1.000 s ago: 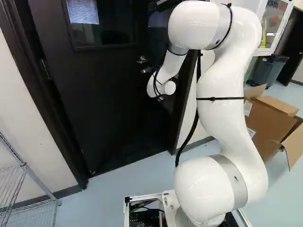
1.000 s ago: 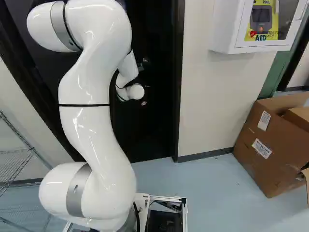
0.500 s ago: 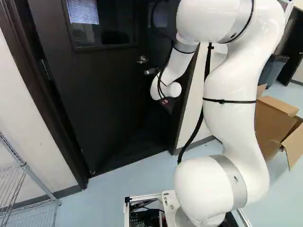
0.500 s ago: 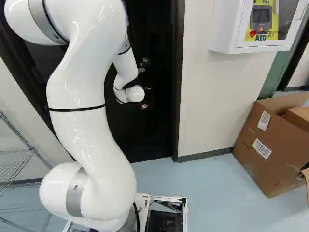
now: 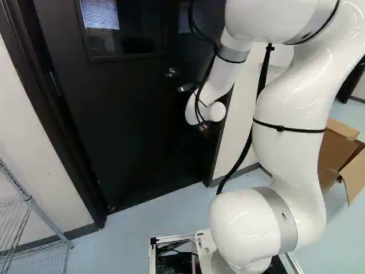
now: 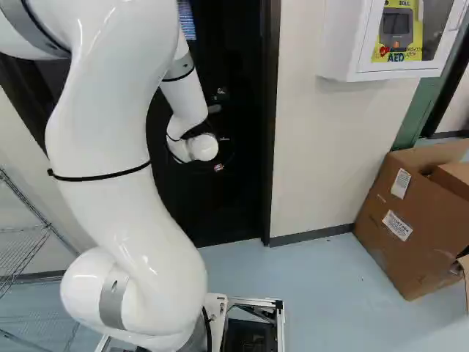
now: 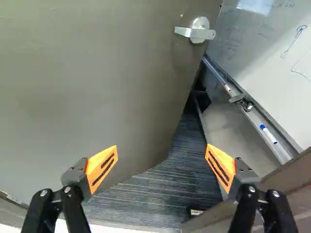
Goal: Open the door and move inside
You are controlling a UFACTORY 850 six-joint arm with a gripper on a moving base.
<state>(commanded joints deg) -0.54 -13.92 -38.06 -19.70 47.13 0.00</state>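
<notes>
The gripper (image 5: pixel 207 129) is mostly hidden behind the wrist in the left base view, near the door frame's right post. In the wrist view the gripper (image 7: pixel 163 166) stands open, its orange pads wide apart with nothing between them. The dark door (image 5: pixel 125 108) stands ajar, swung away from me; the wrist view shows the door (image 7: pixel 92 82) ahead of the fingers, with a gap past its free edge. Its silver lever handle (image 7: pixel 195 32) lies farther ahead, apart from the gripper. Dark ribbed flooring (image 7: pixel 160 189) shows through the opening.
Beyond the gap is a whiteboard (image 7: pixel 286 63) with a marker tray. The door frame's right post (image 6: pixel 270 125) stands close to the wrist. A wire shelf (image 5: pixel 34 211) is at the left, a cardboard box (image 6: pixel 410 220) and a white AED cabinet (image 6: pixel 381 44) at the right.
My arm has drawn back toward the base at its elbow, and the wrist has come slightly nearer. Base and door show no visible shift.
</notes>
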